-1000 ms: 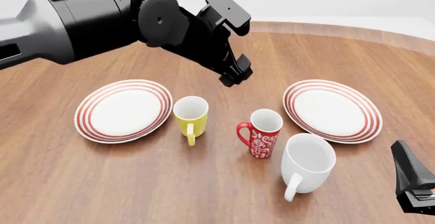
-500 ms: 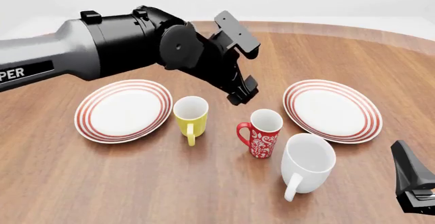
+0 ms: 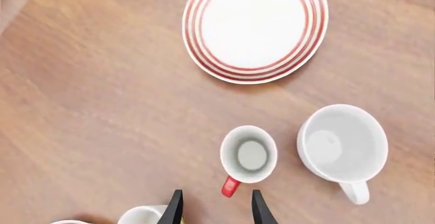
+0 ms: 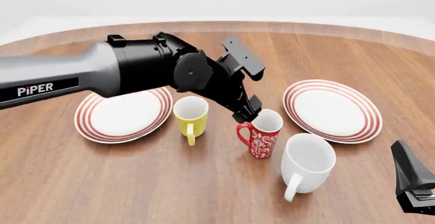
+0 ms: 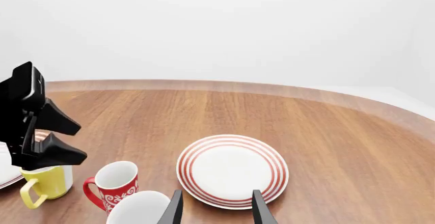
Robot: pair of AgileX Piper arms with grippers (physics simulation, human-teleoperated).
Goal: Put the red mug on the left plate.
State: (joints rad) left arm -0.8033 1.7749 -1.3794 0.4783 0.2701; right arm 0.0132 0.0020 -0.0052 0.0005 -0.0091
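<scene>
- The left end effector is released, its two fingers apart with nothing between them; it hangs just above the near-left edge of the red mug, on the handle side.
- In the left wrist view the finger tips frame the mug's red handle, while the mug's round white mouth sits ahead of them, not yet between them.
- The red mug stands upright on the desk, between the yellow mug on its left and the right plate on its right, with the white mug just beside it on the near right.
- The step in hand looks like the final descent to grasp. To do it well, the fingers should straddle one wall of the red mug or its body, and drop straight, since a sideways nudge could tip so slim a mug.
- The white mug stands close to the red mug, so the closing fingers should stay clear of it.
- The left plate lies beyond the yellow mug from the red mug, bare and partly hidden by the arm; the carry should lift the mug over the yellow mug.
- The right end effector is also released and hangs idle, well to the near right of the red mug.
</scene>
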